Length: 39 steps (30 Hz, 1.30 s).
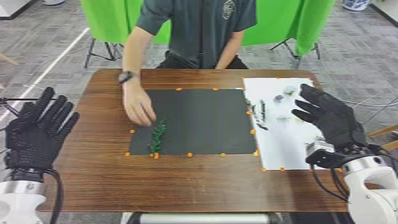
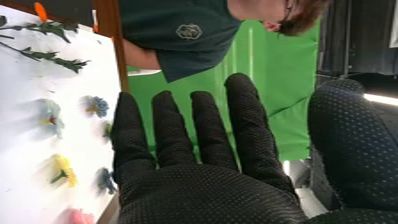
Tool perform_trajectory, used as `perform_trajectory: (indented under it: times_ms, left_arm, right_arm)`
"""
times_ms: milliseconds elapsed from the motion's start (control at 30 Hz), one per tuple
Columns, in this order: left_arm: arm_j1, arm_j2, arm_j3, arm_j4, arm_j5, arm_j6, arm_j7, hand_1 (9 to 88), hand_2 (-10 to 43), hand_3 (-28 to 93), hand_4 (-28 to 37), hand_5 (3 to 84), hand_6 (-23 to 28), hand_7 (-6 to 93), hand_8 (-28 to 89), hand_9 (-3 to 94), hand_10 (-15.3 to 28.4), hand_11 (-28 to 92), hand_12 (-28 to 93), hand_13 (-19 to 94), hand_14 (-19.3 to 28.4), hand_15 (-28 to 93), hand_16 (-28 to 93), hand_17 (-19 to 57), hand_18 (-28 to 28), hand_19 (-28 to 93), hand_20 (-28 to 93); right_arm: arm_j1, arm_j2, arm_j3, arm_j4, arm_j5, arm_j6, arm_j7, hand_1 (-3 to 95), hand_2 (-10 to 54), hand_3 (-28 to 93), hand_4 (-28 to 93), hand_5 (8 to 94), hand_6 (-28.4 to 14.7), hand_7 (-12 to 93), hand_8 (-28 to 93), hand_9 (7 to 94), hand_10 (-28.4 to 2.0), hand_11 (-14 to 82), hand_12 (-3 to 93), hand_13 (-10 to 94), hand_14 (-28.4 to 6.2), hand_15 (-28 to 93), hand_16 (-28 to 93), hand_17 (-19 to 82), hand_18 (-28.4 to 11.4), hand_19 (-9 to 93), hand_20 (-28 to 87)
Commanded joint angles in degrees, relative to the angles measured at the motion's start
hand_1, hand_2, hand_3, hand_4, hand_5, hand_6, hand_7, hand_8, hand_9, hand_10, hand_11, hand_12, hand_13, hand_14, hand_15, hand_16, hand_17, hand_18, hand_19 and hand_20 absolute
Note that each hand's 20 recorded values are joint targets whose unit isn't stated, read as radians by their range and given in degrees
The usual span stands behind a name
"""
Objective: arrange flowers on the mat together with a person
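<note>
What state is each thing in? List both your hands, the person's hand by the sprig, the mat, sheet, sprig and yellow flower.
Left hand: open, raised
Right hand: open, fingers straight
Person's hand: reaching down, at the sprig's upper end
Dark mat: flat
White sheet: flat
Green sprig: lying on the mat
Yellow flower: on the sheet

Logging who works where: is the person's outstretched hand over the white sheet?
No, the person's outstretched hand is at the left edge of the dark mat, beside a green sprig.
</note>
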State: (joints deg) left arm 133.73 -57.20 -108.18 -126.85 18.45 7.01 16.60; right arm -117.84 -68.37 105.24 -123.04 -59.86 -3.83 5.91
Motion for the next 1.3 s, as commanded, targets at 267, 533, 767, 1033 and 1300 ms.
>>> perform_trajectory:
  times_ms: [267, 533, 767, 1033, 1300]
  left_arm:
    - [0.11, -0.13, 1.06, 0.32, -1.82, -0.13, -0.56, 26.8, 12.2, 69, -28.3, 33.1, 4.1, 4.1, -8, 28.3, 10.7, 6, 6, 20, 8.2, 4, -2, -2.6, 10.3, 16, 11]
    - [-0.08, -0.05, 1.31, 0.57, -1.44, 0.12, -0.82, 26.8, 12.1, 69, -28.3, 33.0, 4.2, 4.0, -8, 28.2, 10.7, 6, 6, 20, 8.2, 3, -2, -2.6, 10.3, 16, 11]
    - [0.01, 0.05, 1.49, 0.43, -1.32, 0.11, -0.71, 26.8, 12.2, 69, -28.3, 33.7, 4.5, 4.3, -8, 28.1, 10.8, 6, 6, 20, 8.1, 3, -2, -2.6, 10.3, 16, 11]
    - [0.40, -0.12, 1.46, 0.24, -1.44, 0.23, -0.23, 26.7, 12.3, 69, -28.3, 34.6, 4.8, 4.2, -8, 28.0, 10.9, 6, 7, 19, 8.2, 3, -2, -2.6, 10.3, 16, 11]
    - [0.89, -0.26, 1.44, 0.12, -1.61, 0.09, 0.32, 26.7, 12.3, 69, -28.3, 35.6, 4.9, 4.6, -8, 28.4, 11.1, 7, 7, 20, 8.5, 4, -2, -2.7, 10.3, 16, 11]
  right_arm:
    - [-0.31, 2.39, 0.17, -2.86, -23.00, 8.84, 6.33, 21.3, 7.1, 80, -23, 37.4, -6.5, 13, -11, 26.8, -17.7, 7.2, 7.9, 22, -16.3, 12, 8, 6, -17.0, 37, 5]
    - [-1.82, 7.33, -0.47, -3.54, -65.10, 7.52, 15.88, 22.7, -3.7, 78, -21, 35.5, -7.8, 12, -10, 26.1, -19.4, 7.0, 8.1, 19, -17.6, 17, 4, 4, -17.6, 43, 1]
    - [-6.05, 11.19, 2.65, -2.13, -87.30, 4.00, 18.79, 20.8, -9.4, 70, -28, 37.1, -8.7, 11, -9, 30.3, -20.6, 8.5, 13.2, 27, -18.3, 48, 14, 14, -21.1, 72, 20]
    - [-4.97, 14.38, 1.42, 0.00, -92.73, 0.41, 23.96, 27.9, -9.5, 54, -28, 49.8, -7.1, 18, -11, 37.5, -21.2, 56.2, 38.6, 36, -21.7, 83, 46, 21, -23.1, 82, 41]
    - [-2.52, 13.54, 0.53, 3.34, -88.87, -3.65, 24.20, 40.4, -9.5, 43, -28, 66.0, -2.2, 24, -13, 54.4, -17.5, 65.0, 51.9, 51, -18.9, 86, 57, 31, -24.7, 88, 50]
